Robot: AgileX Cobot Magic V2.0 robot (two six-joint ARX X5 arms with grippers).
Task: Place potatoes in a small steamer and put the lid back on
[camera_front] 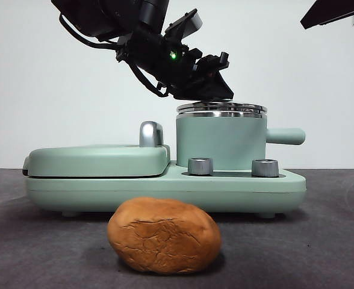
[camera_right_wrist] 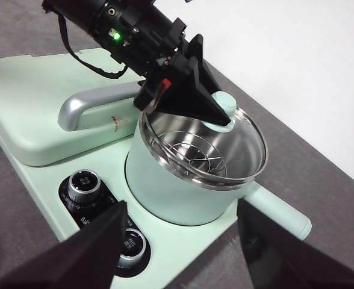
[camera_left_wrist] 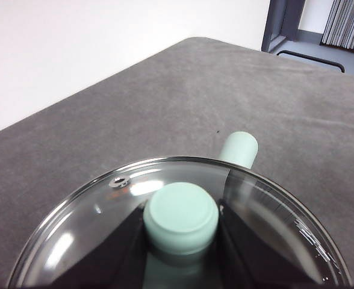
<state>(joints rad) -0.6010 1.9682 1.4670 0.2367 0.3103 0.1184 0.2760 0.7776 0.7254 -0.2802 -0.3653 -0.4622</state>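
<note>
Item: potato (camera_front: 164,235), one, orange-brown, egg-shaped, skin cracked; lies on the grey table (camera_front: 321,241) near its front edge, in front of the appliance base (camera_front: 165,191) and apart from it, untouched by either arm. Item: small steamer (camera_front: 221,139), mint-green pot with steel rim, seated on the right part of the base behind two steel dials (camera_front: 200,166); its stubby handle (camera_front: 285,136) points toward the table's right edge. A wire rack (camera_right_wrist: 195,158) shows inside the pot through the glass (no food visible in it). Item: lid (camera_left_wrist: 273,205), round glass with steel rim, resting on or just at the pot's rim; its mint-green knob (camera_left_wrist: 181,217) sits at centre. Item: left gripper (camera_front: 210,75), reaching down from the upper left in the front view, jaws clenched on the lid's knob, one black jaw on each side of it as the left wrist view shows. Item: right gripper (camera_right_wrist: 180,241), jaws partly open and grasping nothing, hovering near the pot's handle side above the table; in the front view only a dark tip (camera_front: 333,12) appears at the top right corner. Item: flat grill cover (camera_front: 99,160), mint-green, closed, with chrome handle (camera_front: 150,133), occupying the left part of the base beside the pot.
</note>
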